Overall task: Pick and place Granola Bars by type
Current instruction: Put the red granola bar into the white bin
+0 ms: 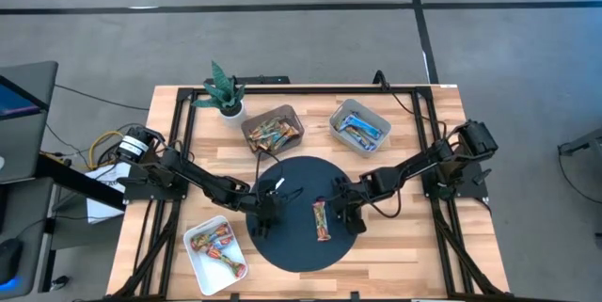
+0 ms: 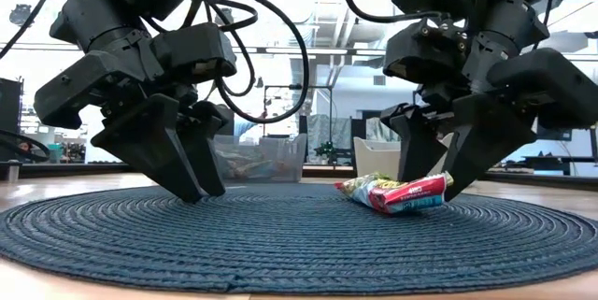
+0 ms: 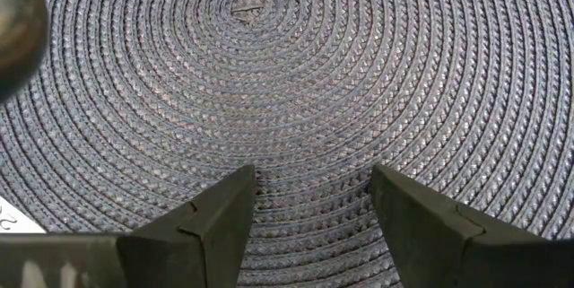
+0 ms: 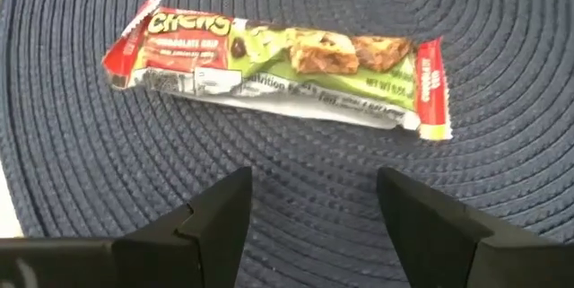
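Observation:
One granola bar (image 4: 278, 68) in a red, green and white wrapper lies flat on the round dark woven mat (image 1: 301, 246), a little right of its middle (image 1: 323, 220). My right gripper (image 4: 314, 176) hangs open, low over the mat, just to the table's right of the bar (image 2: 397, 192). Its fingers slant down toward the bar and nothing is between them. My left gripper (image 3: 314, 176) is open too, low over the mat's left half (image 1: 266, 215), over bare weave. More granola bars fill three bins around the mat.
A grey bin (image 1: 273, 131) of mixed bars and a grey bin (image 1: 359, 125) of blue bars stand beyond the mat. A white tray (image 1: 216, 250) with bars is at the near left. A potted plant (image 1: 224, 90) is at the far left. A small white strip (image 1: 279, 186) lies on the mat.

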